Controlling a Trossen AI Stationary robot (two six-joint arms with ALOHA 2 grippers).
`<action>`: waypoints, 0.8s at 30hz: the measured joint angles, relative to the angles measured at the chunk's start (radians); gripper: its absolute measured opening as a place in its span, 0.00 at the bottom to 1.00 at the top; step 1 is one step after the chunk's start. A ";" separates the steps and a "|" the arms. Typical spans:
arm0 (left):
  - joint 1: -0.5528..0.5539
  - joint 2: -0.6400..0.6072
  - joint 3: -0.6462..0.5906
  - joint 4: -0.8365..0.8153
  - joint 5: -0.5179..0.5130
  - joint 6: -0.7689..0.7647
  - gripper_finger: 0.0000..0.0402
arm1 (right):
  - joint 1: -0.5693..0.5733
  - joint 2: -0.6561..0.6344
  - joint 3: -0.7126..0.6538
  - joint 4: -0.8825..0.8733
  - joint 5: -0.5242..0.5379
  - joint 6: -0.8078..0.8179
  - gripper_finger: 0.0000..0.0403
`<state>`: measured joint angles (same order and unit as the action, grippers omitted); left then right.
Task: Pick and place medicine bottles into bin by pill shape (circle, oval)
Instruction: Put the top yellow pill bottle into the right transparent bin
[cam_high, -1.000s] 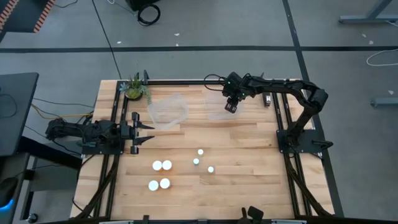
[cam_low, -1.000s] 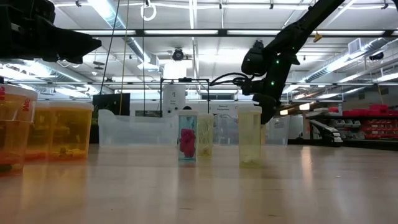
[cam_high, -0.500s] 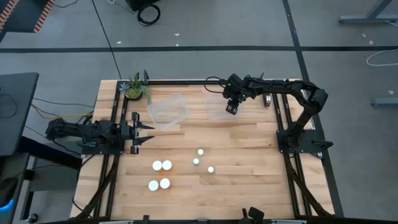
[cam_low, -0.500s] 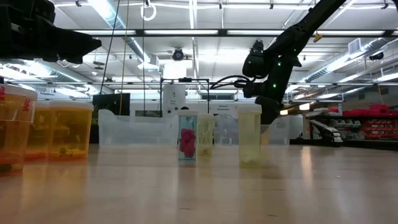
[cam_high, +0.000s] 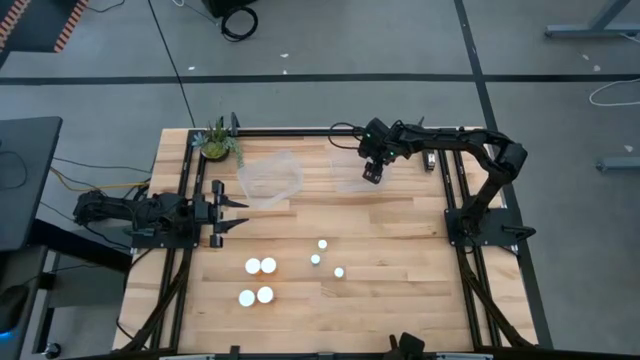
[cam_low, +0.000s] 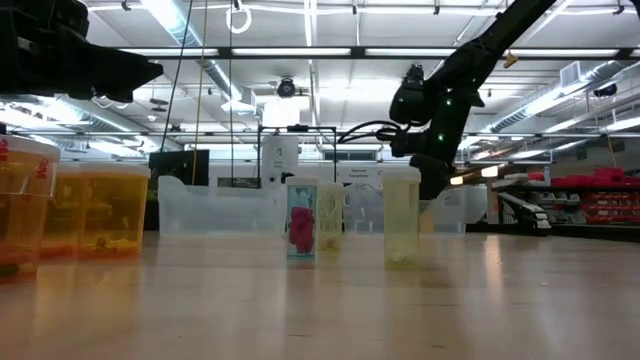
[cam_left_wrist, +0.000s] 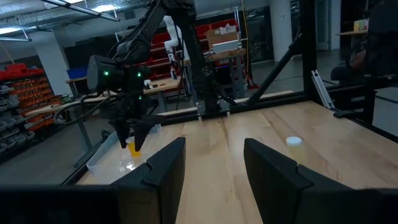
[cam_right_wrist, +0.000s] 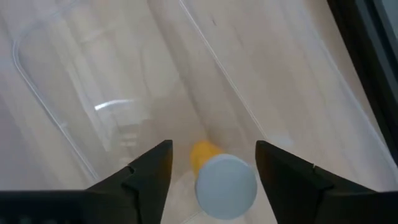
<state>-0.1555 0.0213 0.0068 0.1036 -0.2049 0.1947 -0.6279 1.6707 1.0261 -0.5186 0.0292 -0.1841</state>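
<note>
Releasing cleanly is what the step in hand calls for, by the look of it: an orange-bodied, white-capped medicine bottle (cam_right_wrist: 219, 177) is seen between the fingers (cam_right_wrist: 149, 174) of the right gripper (cam_high: 371, 173), above the floor of a clear plastic bin (cam_right_wrist: 81, 93). The fingers are spread fairly wide; whether the bottle is gripped or already let go cannot be told from the wrist view. The release is best made low and approx. centred between the bin walls, so the bottle is not bounced off a wall or tipped over the rim. The fingers should be lifted straight up afterwards, w/o the bin being dragged.

A second clear bin (cam_high: 270, 178) is set well off to the side of the right fingers, w/ a small green potted plant (cam_high: 216, 142) beyond it. The left gripper (cam_high: 222, 212) is parked at the table's left edge, fingers open and empty. Seven more bottles are left well clear of both sets of fingers: four wide-capped (cam_high: 256, 281) and three narrow-capped (cam_high: 326, 259). Nothing is seen in the way of the drop; the bin walls are the only things close by.
</note>
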 joint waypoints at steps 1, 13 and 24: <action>0.000 0.000 0.000 0.000 0.000 0.000 0.43 | 0.000 0.000 0.007 -0.004 0.000 0.000 0.61; 0.000 0.000 0.000 0.000 0.000 0.000 0.43 | 0.012 -0.001 0.147 -0.094 -0.005 0.001 0.68; 0.000 0.000 0.000 0.000 0.000 0.000 0.43 | 0.159 -0.001 0.182 -0.042 -0.150 0.051 0.67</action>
<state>-0.1555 0.0212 0.0067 0.1032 -0.2047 0.1945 -0.4693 1.6695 1.2083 -0.5604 -0.1211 -0.1335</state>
